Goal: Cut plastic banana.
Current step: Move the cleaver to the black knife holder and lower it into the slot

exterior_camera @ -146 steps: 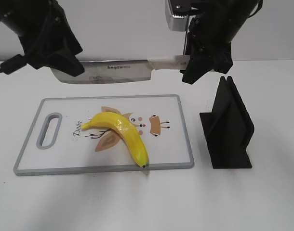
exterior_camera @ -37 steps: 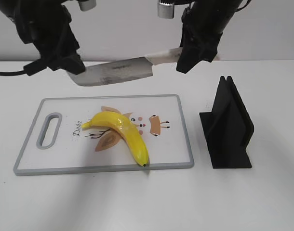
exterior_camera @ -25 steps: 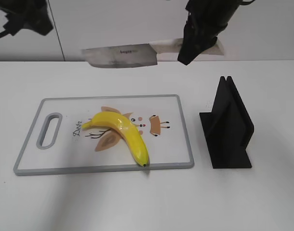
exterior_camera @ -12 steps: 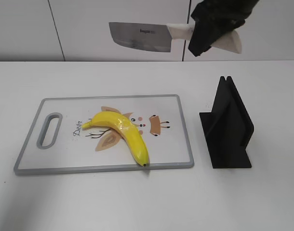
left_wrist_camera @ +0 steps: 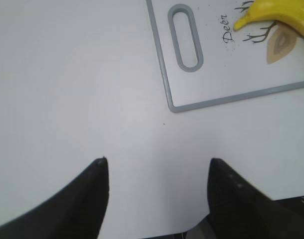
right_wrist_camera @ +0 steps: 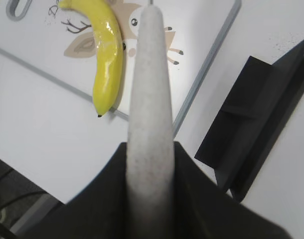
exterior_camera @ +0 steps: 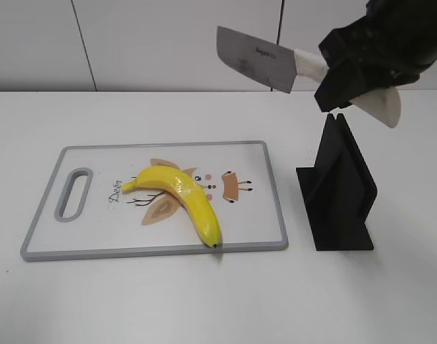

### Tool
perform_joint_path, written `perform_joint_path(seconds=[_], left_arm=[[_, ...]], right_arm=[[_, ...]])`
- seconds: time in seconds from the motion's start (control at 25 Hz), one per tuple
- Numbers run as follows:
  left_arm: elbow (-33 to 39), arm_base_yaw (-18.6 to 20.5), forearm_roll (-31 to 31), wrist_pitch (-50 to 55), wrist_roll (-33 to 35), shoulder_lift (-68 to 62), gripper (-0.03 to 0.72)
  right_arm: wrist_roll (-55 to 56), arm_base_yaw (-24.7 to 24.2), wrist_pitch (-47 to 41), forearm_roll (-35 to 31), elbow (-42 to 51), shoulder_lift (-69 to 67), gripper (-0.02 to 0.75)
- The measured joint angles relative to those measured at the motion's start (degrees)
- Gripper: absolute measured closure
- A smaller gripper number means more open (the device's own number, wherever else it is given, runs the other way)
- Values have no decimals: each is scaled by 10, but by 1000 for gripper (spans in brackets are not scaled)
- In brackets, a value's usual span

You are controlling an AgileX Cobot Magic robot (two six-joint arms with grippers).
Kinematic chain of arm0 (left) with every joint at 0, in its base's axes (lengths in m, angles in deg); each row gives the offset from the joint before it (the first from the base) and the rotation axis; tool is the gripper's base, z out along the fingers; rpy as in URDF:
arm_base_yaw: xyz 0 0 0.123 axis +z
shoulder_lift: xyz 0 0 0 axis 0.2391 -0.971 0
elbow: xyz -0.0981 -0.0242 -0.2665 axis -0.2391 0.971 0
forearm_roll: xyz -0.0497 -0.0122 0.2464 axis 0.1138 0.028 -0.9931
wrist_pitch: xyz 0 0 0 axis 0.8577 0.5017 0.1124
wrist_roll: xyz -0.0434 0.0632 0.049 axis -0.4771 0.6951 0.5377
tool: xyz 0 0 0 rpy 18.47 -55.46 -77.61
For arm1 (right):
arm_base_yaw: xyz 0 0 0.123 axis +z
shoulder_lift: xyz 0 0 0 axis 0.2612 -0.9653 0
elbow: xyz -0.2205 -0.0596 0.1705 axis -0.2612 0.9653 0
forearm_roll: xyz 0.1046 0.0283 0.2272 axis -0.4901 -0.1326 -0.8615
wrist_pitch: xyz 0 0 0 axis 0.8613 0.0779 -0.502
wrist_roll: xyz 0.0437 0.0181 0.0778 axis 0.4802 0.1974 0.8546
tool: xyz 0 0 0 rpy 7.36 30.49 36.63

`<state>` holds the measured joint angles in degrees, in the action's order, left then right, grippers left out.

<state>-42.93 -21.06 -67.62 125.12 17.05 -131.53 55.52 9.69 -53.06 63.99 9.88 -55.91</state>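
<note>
The plastic banana (exterior_camera: 183, 199) lies whole on the white cutting board (exterior_camera: 261, 215), stem to the left, dark tip at the board's front edge. It also shows in the right wrist view (right_wrist_camera: 106, 50) and its stem end in the left wrist view (left_wrist_camera: 271, 12). My right gripper (exterior_camera: 351, 75) is shut on the white handle (right_wrist_camera: 149, 89) of a cleaver knife (exterior_camera: 254, 57), held high above the board's right end and the black stand. My left gripper (left_wrist_camera: 156, 162) is open and empty over bare table left of the board; it is out of the exterior view.
A black knife stand (exterior_camera: 340, 190) stands upright right of the board, also in the right wrist view (right_wrist_camera: 256, 109). The board has a grey rim and a handle slot (exterior_camera: 73, 193) at its left end. The table's front edge shows in the left wrist view.
The left gripper let go of the blade and left the exterior view. The right gripper carried the knife up and to the right, now tilted with the blade high.
</note>
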Motion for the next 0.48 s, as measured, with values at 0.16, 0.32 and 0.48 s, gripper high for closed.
perform_joint_path(seconds=[0.16,0.32,0.48], left_arm=[[60,0,0,-3,0,91,107],[127,0,0,-21,1,184,118],[195,0,0,-26,2,274,119]], right_arm=[[82,0,36,34,46,46,568],[134,0,71,48,90,89,568],[172,0,82,68,128,120,568]])
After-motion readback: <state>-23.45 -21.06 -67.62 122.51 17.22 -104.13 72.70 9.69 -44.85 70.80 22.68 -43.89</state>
